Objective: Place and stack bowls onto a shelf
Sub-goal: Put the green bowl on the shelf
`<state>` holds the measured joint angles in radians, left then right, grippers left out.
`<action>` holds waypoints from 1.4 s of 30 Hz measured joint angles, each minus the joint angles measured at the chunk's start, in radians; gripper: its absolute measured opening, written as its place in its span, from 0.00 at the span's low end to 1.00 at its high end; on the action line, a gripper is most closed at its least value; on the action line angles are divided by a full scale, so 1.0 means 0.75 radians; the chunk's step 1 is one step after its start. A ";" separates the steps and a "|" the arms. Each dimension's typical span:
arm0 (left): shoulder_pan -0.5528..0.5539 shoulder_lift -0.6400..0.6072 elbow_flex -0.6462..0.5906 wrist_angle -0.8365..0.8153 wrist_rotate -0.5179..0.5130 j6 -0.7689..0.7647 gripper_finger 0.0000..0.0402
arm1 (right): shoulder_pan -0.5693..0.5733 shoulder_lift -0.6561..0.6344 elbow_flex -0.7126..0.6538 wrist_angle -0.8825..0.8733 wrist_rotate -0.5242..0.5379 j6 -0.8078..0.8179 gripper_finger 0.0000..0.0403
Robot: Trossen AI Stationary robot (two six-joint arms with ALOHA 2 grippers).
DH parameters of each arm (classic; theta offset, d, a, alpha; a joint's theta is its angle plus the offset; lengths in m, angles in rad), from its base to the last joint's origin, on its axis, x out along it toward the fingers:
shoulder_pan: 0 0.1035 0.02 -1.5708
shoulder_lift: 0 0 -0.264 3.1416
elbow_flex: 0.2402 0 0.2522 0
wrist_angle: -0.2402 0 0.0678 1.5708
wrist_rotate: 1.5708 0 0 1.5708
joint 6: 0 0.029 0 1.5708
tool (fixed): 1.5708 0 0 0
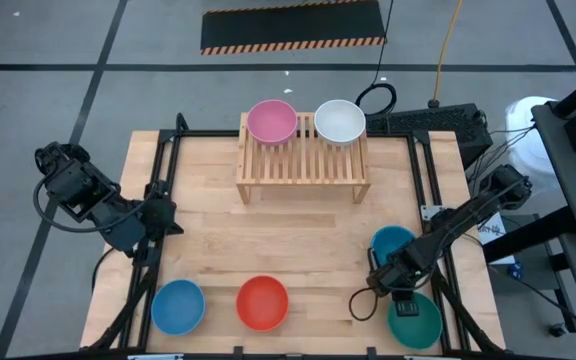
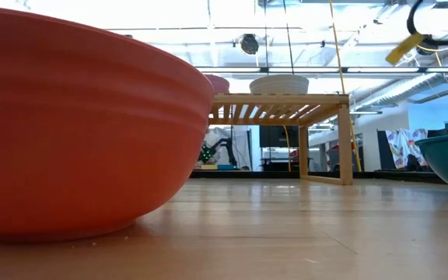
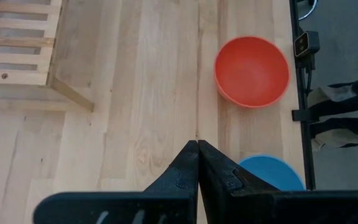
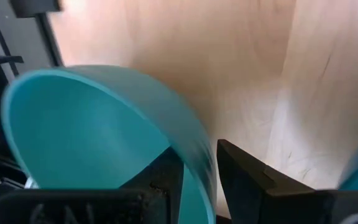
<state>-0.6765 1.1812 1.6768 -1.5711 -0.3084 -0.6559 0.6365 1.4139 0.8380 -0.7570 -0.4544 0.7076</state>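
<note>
The pink bowl [image 1: 271, 121] and the white bowl [image 1: 340, 121] sit side by side on the far part of the slatted shelf [image 1: 303, 172]. The blue bowl [image 1: 178, 305] and the red bowl [image 1: 262, 302] rest on the table near its near edge. The teal-blue bowl [image 1: 393, 242] stands at the right, and the green bowl [image 1: 414, 320] lies nearer still. My right gripper [image 1: 388, 285] is between those two, part open at the green bowl [image 4: 92, 130]. My left gripper [image 3: 197, 144] is shut and hovers at the table's left edge [image 1: 163, 215], touching nothing. My right gripper straddles the green bowl's wall at the rim [image 4: 194, 155]. One finger [image 4: 166, 171] is inside the bowl and the other [image 4: 244, 165] is outside, and both come from above, slanting down. I cannot tell whether the bowl is clear of the table.
The near half of the shelf's top [image 1: 303, 165] is bare. Bare tabletop [image 1: 288, 240] lies between the shelf and the near bowls. Dark frame rails [image 1: 163, 170] run along both table sides. Cables and a black box [image 1: 433, 120] sit beyond the far right corner.
</note>
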 joint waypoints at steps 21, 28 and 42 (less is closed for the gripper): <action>-0.001 0.000 0.000 0.000 -0.010 0.007 0.02 | -0.031 0.001 -0.035 0.515 0.084 0.192 0.00; 0.000 0.000 0.000 0.000 -0.010 -0.011 0.02 | -0.121 0.001 0.058 0.506 0.292 0.080 0.00; 0.000 0.000 0.000 0.000 -0.010 -0.021 0.02 | -0.411 0.001 0.553 -0.109 0.506 -0.303 0.00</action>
<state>-0.6765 1.1812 1.6768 -1.5711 -0.3161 -0.6716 0.3280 1.4147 1.2527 -0.8384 -0.0746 0.4802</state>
